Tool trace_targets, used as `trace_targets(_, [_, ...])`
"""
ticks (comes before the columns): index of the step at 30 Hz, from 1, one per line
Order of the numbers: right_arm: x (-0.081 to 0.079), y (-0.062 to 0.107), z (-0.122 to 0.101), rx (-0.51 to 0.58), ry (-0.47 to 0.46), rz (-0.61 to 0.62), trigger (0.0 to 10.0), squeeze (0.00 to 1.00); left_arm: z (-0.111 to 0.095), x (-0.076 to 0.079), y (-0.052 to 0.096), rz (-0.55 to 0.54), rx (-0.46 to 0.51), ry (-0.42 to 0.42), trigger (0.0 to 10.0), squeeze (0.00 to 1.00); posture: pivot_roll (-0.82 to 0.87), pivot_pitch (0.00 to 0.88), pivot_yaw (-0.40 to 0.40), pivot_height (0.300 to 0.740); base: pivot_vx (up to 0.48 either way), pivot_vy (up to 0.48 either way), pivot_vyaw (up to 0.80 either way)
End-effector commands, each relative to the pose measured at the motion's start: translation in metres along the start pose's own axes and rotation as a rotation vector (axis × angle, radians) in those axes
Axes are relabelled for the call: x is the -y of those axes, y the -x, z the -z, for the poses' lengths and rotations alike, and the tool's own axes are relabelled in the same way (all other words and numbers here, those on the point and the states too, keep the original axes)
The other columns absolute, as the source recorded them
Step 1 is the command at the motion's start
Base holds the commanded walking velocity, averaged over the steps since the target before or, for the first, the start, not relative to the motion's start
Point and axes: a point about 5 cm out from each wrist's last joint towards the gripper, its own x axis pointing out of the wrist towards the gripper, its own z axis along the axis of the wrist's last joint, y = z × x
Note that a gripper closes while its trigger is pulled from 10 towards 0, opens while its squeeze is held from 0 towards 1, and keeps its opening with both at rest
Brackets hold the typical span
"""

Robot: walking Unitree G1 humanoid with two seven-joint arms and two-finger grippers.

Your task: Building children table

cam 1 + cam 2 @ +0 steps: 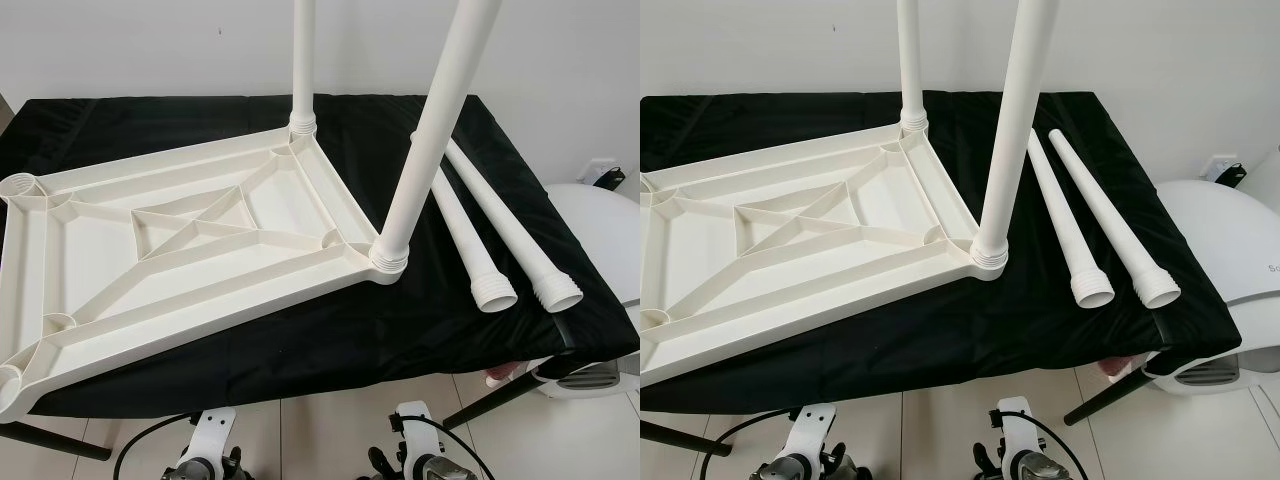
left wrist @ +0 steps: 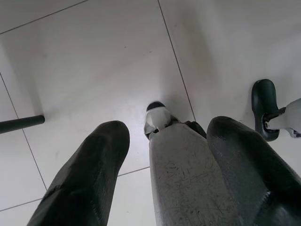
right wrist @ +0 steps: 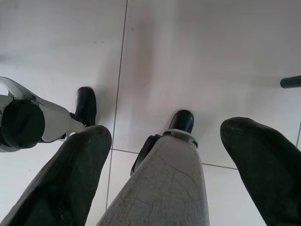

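Nearest, both arms hang idle over the pale tiled floor (image 2: pixel 94 61): the left gripper (image 2: pixel 164 155) has its jaws spread wide with nothing between them but the robot's own leg and foot below, and the right gripper (image 3: pixel 164 160) likewise hangs with jaws wide, holding nothing. Beyond them stands the worktop (image 1: pixel 330 350), draped in black cloth. On it lies the white plastic tabletop (image 1: pixel 170 240), upside down, ribs showing. Two legs stand upright in its right-hand corner sockets, the near leg (image 1: pixel 430 130) and the far leg (image 1: pixel 303 60). Two loose legs (image 1: pixel 480 220) lie side by side on the cloth to the right, threaded ends toward the robot
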Motion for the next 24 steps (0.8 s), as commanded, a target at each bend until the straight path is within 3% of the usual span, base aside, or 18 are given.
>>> trace_targets(1, [-0.001, 0.0008, 0.0052, -0.021, -0.003, -0.004, 10.0, 0.0, 0.0086, 0.0015, 0.0016, 0.014, -0.038, -0.005, 10.0, 0.0, 0.05, 0.053, 0.028, 0.74, 0.0, 0.0, 0.0])
trace_targets(24, [-0.0002, 0.0012, 0.0057, -0.021, -0.006, -0.005, 10.0, 0.0, 0.008, 0.0022, 0.0014, 0.025, -0.037, -0.022, 10.0, 0.0, 0.05, 0.096, 0.029, 0.74, 0.0, 0.0, 0.0])
